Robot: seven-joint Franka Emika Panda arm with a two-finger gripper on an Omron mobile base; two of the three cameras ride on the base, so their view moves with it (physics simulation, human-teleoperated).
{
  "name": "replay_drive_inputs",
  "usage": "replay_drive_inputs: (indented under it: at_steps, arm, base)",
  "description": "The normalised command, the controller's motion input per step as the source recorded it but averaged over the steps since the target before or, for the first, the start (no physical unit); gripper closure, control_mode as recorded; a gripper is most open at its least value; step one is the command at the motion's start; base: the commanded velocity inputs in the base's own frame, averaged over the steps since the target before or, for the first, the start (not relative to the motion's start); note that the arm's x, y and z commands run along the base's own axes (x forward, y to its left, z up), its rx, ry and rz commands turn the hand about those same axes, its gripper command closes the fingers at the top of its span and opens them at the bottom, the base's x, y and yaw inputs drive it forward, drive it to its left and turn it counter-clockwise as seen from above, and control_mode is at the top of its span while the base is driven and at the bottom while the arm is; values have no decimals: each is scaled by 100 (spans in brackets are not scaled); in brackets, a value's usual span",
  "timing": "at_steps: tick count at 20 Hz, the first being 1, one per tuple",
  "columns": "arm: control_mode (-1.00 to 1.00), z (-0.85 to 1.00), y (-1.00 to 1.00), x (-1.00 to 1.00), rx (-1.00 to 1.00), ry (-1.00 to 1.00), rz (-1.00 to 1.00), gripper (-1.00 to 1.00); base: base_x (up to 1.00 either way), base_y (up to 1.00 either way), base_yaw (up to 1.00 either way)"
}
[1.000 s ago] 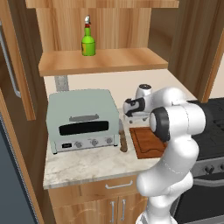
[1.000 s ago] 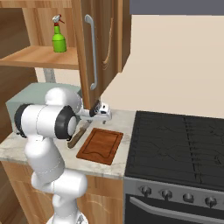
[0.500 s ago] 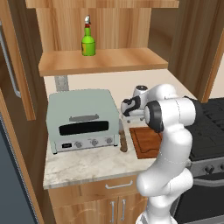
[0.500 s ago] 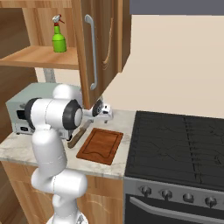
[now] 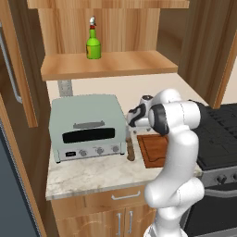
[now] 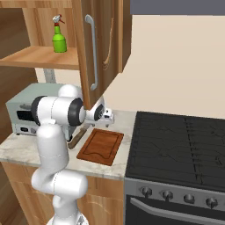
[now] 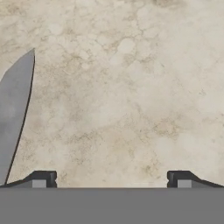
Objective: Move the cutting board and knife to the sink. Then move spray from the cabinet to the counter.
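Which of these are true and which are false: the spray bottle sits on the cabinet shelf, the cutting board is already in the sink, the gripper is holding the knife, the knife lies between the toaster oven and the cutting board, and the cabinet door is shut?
1. The spray bottle stands on the cabinet shelf. True.
2. The cutting board is already in the sink. False: it lies on the counter, beside the stove.
3. The gripper holds the knife. False: its jaws are open and empty above the counter, with the blade off to one side.
4. The knife lies between the toaster oven and the cutting board. True.
5. The cabinet door is shut. False: it stands open, with the shelf exposed.
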Motion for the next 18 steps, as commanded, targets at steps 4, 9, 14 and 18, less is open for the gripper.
replay_drive_inputs:
  at_steps: [4,9,14,18]
  arm:
    - [-100,-31,0,15,0,0,0,-100]
    - [-100,-26,0,14,0,0,0,-100]
    - [-100,-24,0,6,0,0,0,-100]
    - [-100,-33,0,-8,0,1,0,-100]
  base:
    - [0,0,0]
    - [0,0,0]
    - [0,0,0]
    - [0,0,0]
